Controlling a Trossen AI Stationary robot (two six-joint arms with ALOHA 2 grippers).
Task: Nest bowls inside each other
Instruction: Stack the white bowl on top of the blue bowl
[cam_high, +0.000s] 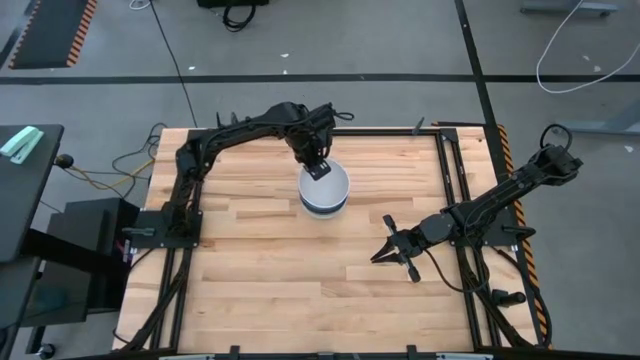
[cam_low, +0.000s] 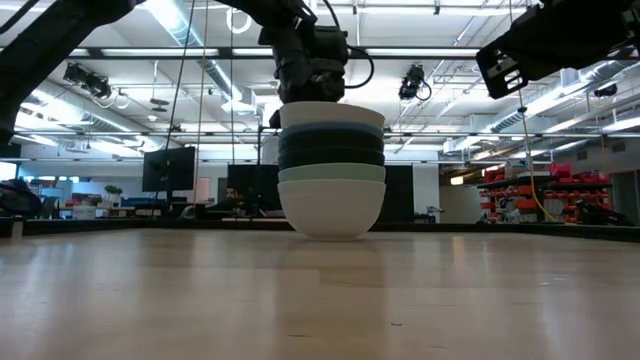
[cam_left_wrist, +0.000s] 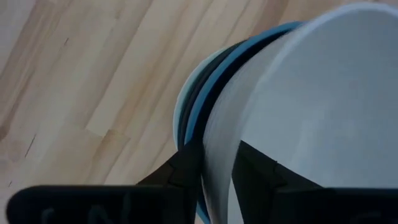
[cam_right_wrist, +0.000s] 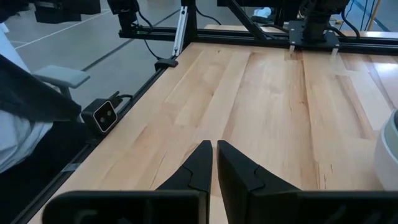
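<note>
A stack of nested bowls (cam_high: 324, 192) stands on its base on the wooden table, a little beyond the middle. In the low view, the stack (cam_low: 332, 200) has a white bowl at the bottom, then a pale mint green one, dark and blue rims, and a white bowl (cam_low: 332, 116) on top. My left gripper (cam_high: 318, 168) is slightly open at the top white bowl at the stack's far side. My right gripper (cam_high: 383, 252) is shut and empty, well above the table to the right of the stack and nearer the front edge; its own view shows it too (cam_right_wrist: 214, 149). My left gripper loosely straddles the top white bowl's rim (cam_left_wrist: 214, 168) at the bowl's far side, one finger (cam_left_wrist: 255, 168) inside the bowl and one finger (cam_left_wrist: 186, 165) outside it. The fingers point down from above. The bowl sits upright, nested in the stack.
Black frame rails (cam_high: 455, 170) run along the table's right, far and left edges. The arm bases stand at the left edge (cam_high: 165, 225) and the right edge (cam_high: 500, 235). Bare wood (cam_high: 280, 290) lies in front of the stack.
</note>
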